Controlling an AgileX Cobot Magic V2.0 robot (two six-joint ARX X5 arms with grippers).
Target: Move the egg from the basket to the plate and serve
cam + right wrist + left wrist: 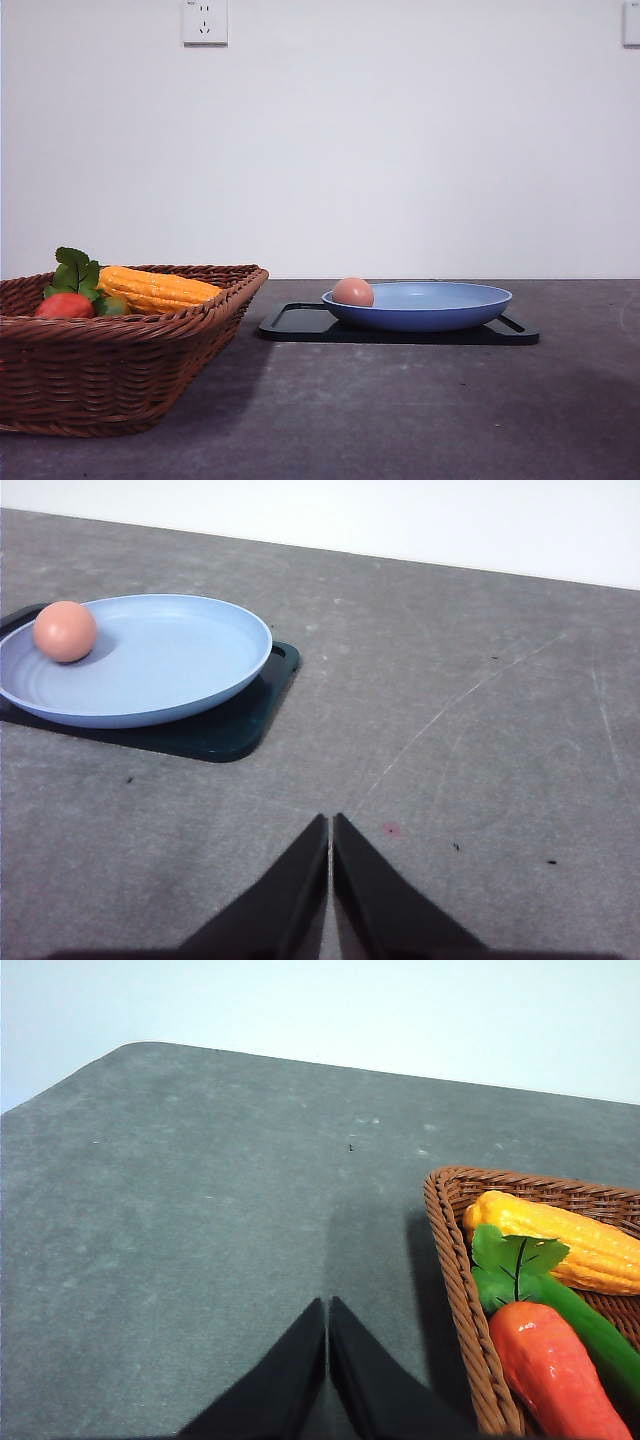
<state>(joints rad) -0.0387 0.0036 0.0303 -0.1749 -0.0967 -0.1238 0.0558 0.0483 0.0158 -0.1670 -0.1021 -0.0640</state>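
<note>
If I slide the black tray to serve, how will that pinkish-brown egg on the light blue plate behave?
The smooth pinkish-brown oval egg probably rolls easily: it sits loose near the raised rim of the round light blue plate. The plate itself may slip on the flat black tray. Push slowly.

corn (158, 289) | red fruit (64, 306) (leafy) | black tray (300, 322) | wall socket (205, 22)

We note the basket (120, 370) is brown woven wicker with a braided rim. The egg (353, 292) looks matt and smooth. The plate (440, 312) is smooth, plain light blue. The black tray (225, 730) shows gloss; the grey table (480, 730) looks matt, faintly scuffed.
</note>
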